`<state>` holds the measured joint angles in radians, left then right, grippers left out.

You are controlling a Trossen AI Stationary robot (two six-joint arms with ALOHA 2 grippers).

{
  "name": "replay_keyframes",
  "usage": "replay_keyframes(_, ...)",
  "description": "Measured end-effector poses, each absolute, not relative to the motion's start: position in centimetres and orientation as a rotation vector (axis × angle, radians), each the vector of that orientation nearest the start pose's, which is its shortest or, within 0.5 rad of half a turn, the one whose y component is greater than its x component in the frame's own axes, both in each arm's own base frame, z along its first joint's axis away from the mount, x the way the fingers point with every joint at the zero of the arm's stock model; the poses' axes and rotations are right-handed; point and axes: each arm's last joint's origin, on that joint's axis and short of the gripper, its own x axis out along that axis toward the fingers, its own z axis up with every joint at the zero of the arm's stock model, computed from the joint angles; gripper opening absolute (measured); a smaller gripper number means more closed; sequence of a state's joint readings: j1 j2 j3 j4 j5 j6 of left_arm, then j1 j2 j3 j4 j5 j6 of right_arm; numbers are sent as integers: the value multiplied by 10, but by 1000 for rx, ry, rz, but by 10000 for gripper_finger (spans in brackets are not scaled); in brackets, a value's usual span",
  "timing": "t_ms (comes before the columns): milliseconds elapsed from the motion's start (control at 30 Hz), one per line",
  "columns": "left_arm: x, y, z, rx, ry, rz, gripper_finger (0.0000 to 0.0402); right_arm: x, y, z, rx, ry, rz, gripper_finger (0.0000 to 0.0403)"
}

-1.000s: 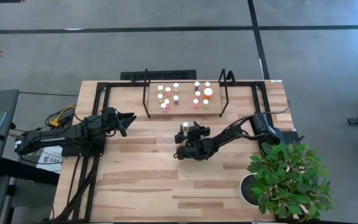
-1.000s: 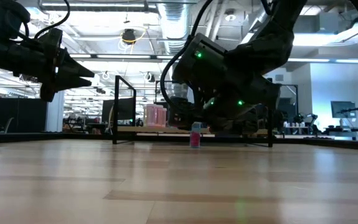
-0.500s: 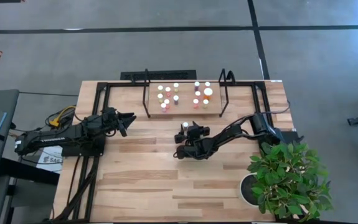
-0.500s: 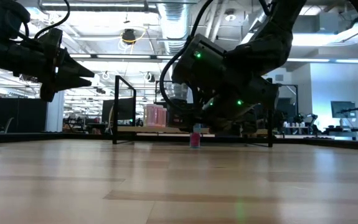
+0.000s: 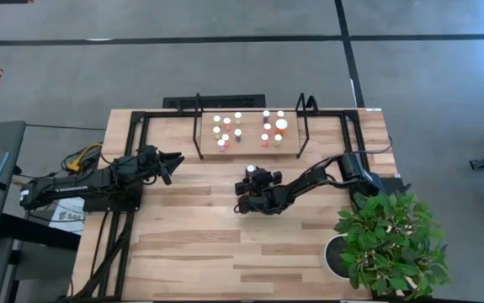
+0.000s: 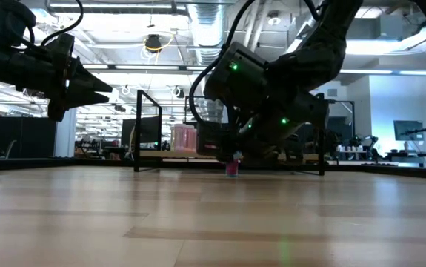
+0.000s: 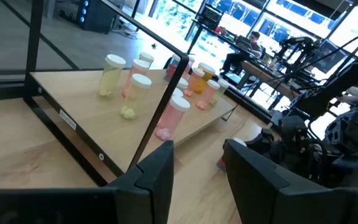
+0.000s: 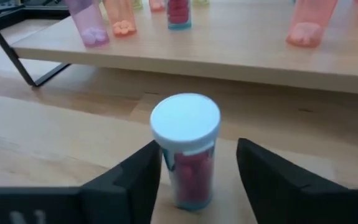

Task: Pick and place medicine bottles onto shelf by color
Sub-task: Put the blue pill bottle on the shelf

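A small pink-red medicine bottle (image 8: 187, 155) with a white cap stands upright on the table (image 5: 191, 244), just in front of the shelf (image 5: 250, 126). My right gripper (image 8: 197, 149) is low at the table's middle (image 5: 254, 173), open, with one finger on each side of that bottle. On the shelf's wooden board stand several white-capped bottles, a left group (image 5: 225, 130) and a right group (image 5: 273, 128). My left gripper (image 5: 172, 160) hovers off the shelf's left end, a narrow gap between its fingers (image 7: 197, 168) and nothing in it. My right gripper comes at the bottle level from the table's near side, its fingers beside the bottle's body below the cap. One finger (image 8: 142, 177) stands right against the bottle's side, and I cannot tell whether it touches. The other finger (image 8: 259, 174) stands a little apart.
The shelf's black frame has two upright hoops (image 5: 198, 126) (image 5: 305, 124) at its ends. A green plant (image 5: 389, 240) in a round white pot (image 5: 336, 257) sits at the table's near right corner. Bare planks lie in front of the arms.
My right gripper's fingers have drawn closer together around the pink-red bottle, and the gripper has come down over it, hiding more of it in the low view. The bottle stays where it stood.
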<state>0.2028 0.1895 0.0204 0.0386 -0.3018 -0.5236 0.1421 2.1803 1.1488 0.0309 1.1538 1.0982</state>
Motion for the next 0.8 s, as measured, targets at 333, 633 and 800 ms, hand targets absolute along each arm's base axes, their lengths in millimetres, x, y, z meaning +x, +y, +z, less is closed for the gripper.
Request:
replay_keyframes(333, 103, 30, 159, -505, -3, 527, 128, 391, 29, 74, 333, 226, -1200, 132)
replay_keyframes(633, 103, 30, 159, -505, -3, 526, 128, 392, 30, 74, 338, 221, -1198, 94)
replay_keyframes(800, 103, 30, 159, -505, -3, 526, 128, 393, 30, 74, 325, 247, -1181, 101)
